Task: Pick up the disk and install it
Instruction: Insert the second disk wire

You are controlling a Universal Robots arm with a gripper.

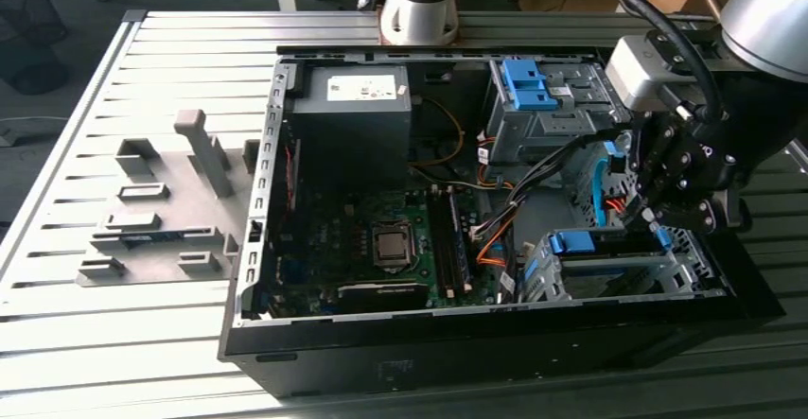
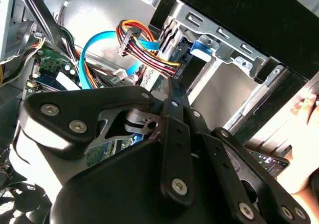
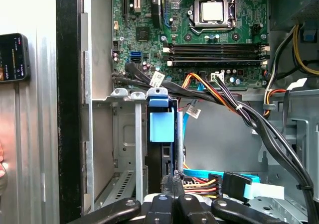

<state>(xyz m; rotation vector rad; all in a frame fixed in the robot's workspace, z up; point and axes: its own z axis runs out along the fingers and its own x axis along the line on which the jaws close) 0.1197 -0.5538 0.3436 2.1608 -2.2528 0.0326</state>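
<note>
The disk [image 3: 161,127] stands on edge in the drive cage [image 3: 124,134] at the case's front corner, its bright blue carrier frame facing the first wrist view. In the exterior view its blue frame [image 1: 586,242] shows at the top of the lower cage [image 1: 619,277], on that view's right. My gripper [image 3: 174,180] sits right behind the disk, its fingers closed together on nothing. In the exterior view the gripper [image 1: 654,218] hangs just over that cage. The second wrist view shows the fingers [image 2: 172,109] pressed together, pointing at a blue tab [image 2: 199,48] in the cage.
The open computer case [image 1: 253,249] lies on a slatted metal table [image 1: 139,343], with a motherboard [image 1: 378,239], a grey power supply [image 1: 351,107] and cable bundles [image 3: 239,109]. A bare blue bracket [image 1: 523,82] sits in the upper cage. A phone [image 3: 13,57] and a person's hand [image 2: 304,134] lie beside the case.
</note>
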